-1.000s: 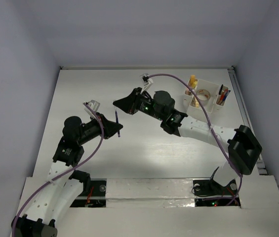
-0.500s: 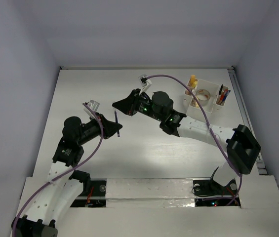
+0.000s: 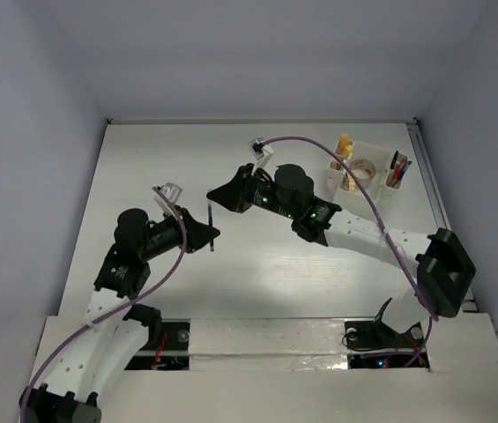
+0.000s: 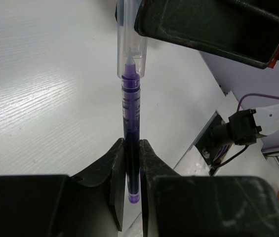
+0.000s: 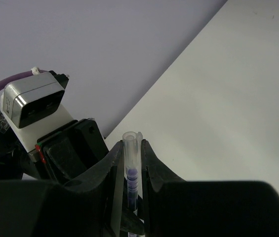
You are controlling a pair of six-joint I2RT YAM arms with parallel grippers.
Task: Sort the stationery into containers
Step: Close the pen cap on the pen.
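A thin purple-blue pen with a clear cap hangs above the table between both arms. My left gripper is shut on the pen's lower barrel. My right gripper is shut on the clear cap at the other end. From above, the pen shows as a short dark line between the left gripper and the right gripper. The cream-white organizer stands at the far right and holds a tape roll, pens and a yellow block.
White walls enclose the table on three sides. A purple cable loops over the right arm toward the organizer. A metal rail runs along the table's right edge. The left arm's camera block sits close in front of the right fingers.
Both grippers and the pen between them have shifted slightly toward the near right. Neither grip has changed.
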